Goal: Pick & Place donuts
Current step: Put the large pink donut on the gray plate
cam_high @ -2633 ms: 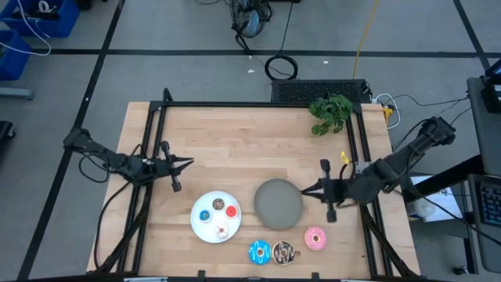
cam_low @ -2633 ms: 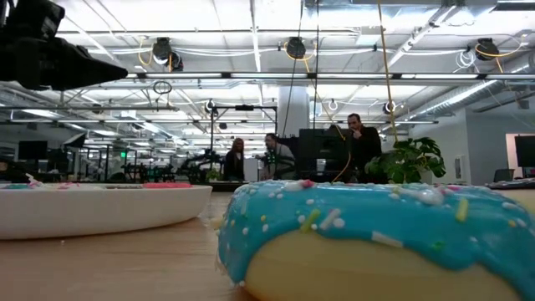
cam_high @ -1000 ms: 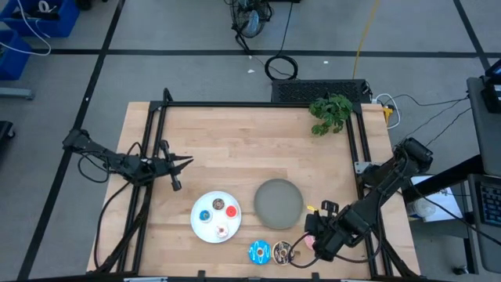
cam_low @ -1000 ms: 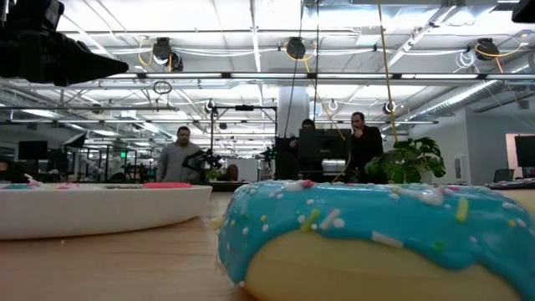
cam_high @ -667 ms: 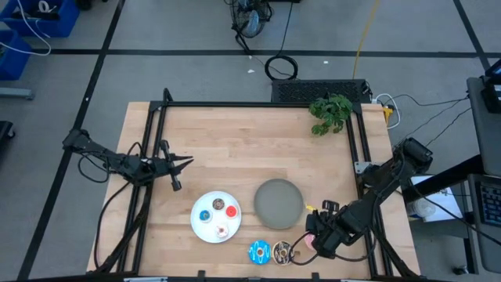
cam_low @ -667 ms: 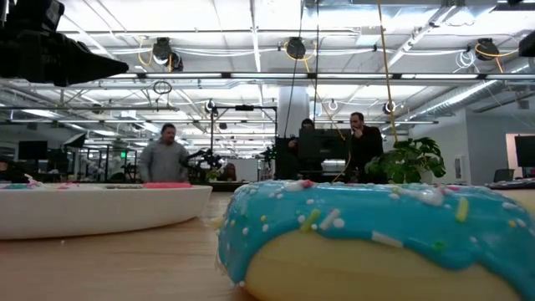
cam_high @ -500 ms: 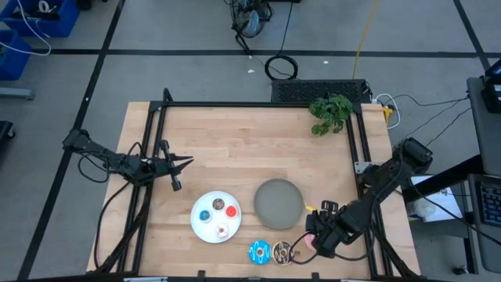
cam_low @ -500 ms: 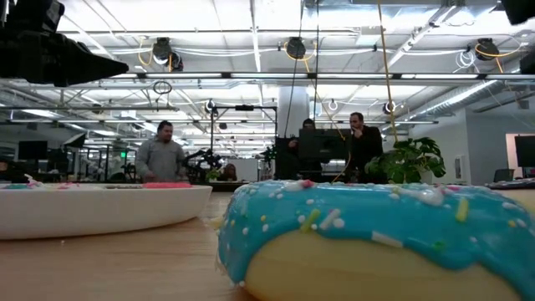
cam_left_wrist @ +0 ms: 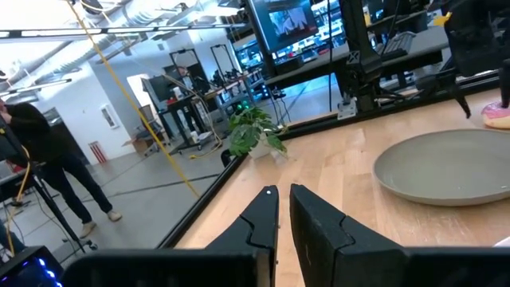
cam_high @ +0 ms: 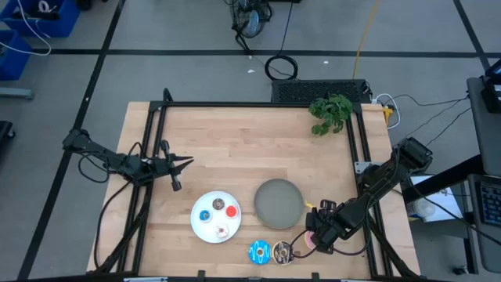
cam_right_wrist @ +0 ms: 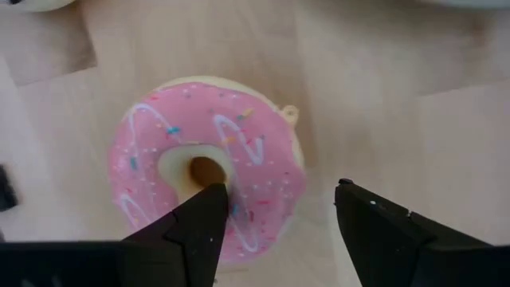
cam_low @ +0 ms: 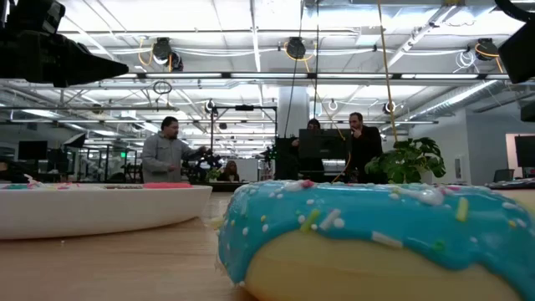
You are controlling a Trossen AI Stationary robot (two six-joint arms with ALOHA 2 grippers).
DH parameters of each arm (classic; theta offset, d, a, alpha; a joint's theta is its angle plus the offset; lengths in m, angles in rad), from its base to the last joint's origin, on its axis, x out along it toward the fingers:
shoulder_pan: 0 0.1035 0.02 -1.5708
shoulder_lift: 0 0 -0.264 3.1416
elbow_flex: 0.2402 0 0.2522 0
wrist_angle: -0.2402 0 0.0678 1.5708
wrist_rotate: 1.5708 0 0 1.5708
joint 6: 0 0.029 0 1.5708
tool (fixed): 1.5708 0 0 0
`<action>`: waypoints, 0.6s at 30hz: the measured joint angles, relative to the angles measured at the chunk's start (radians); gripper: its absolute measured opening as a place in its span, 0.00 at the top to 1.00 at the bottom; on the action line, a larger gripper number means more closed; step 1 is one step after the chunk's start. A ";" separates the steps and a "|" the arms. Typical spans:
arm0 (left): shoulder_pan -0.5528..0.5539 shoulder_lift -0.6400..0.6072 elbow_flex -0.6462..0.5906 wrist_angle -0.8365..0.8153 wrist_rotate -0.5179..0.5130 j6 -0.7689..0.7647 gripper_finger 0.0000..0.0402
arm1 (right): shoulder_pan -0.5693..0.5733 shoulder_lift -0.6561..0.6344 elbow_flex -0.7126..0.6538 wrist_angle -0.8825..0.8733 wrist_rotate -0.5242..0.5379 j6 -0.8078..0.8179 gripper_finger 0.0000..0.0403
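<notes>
A pink donut (cam_right_wrist: 209, 167) lies flat on the table near its right front. My right gripper (cam_right_wrist: 279, 199) hangs open over it, pointing down. One fingertip (cam_right_wrist: 209, 209) stands at the donut's hole and the other (cam_right_wrist: 360, 209) beyond its outer rim. In the high view the right gripper (cam_high: 313, 235) covers most of the pink donut (cam_high: 310, 240). A blue donut (cam_high: 259, 251) and a brown donut (cam_high: 282, 251) lie by the front edge. Tiny donuts sit on the white plate (cam_high: 197, 227). My left gripper (cam_high: 176, 166) waits shut at the table's left. My right gripper comes at the pink donut from above, with one finger over the edge of the hole (cam_right_wrist: 203, 171) and one outside the rim. I cannot tell whether either finger touches it. The donut lies flat on the table and shows no dent.
A grey plate (cam_high: 279, 204) sits left of my right gripper, and the left wrist view shows the grey plate (cam_left_wrist: 446, 171) too. A green plant (cam_high: 330, 113) stands at the far right corner. A black frame (cam_high: 258, 104) borders the table. In the low view the blue donut (cam_low: 376, 242) fills the foreground.
My right gripper has come down and toward the front edge, to the pink donut. The donuts and plates have stayed where they were. A person has walked across the room behind the table.
</notes>
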 joint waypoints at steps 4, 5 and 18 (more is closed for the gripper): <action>0.000 0.000 0.000 -0.001 0.000 -0.002 0.90 | 0.000 0.000 -0.016 0.043 -0.005 0.004 0.46; 0.000 0.000 0.000 -0.001 0.000 -0.002 0.90 | 0.000 0.000 -0.016 0.044 -0.005 0.008 0.46; 0.000 0.000 0.000 -0.003 0.000 -0.008 0.90 | -0.007 0.119 -0.011 0.043 -0.048 0.000 0.49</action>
